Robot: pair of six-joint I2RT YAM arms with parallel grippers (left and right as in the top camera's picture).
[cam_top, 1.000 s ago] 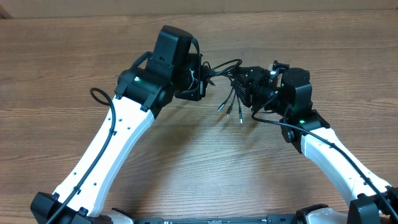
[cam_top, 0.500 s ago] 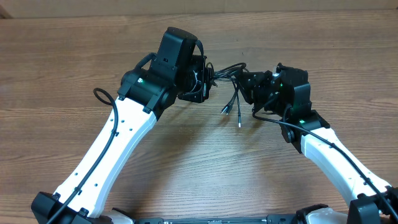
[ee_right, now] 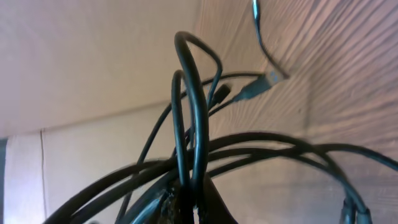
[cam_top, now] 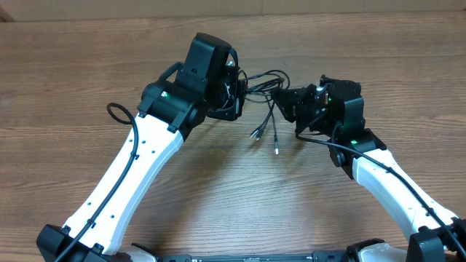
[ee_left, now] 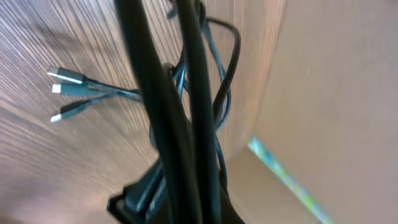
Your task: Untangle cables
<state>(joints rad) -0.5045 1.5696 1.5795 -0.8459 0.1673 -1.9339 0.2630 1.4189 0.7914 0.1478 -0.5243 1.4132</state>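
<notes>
The cables (cam_top: 261,87) are hanging in a tangled black bunch, stretched between the two claws and lifted off the table (cam_top: 240,193). Several loose strands are drooping from the bunch, their small plug ends (ee_left: 65,74) dangling just above the wood (three of them are fanning out side by side in the left wrist view). The left gripper (cam_top: 239,89) is squeezing fully closed on the bunch's left side. The right gripper (cam_top: 290,102) is likewise clamping tight on the right side, with one loop arching up out of its fingers. Both white arms are reaching in from the near edge.
</notes>
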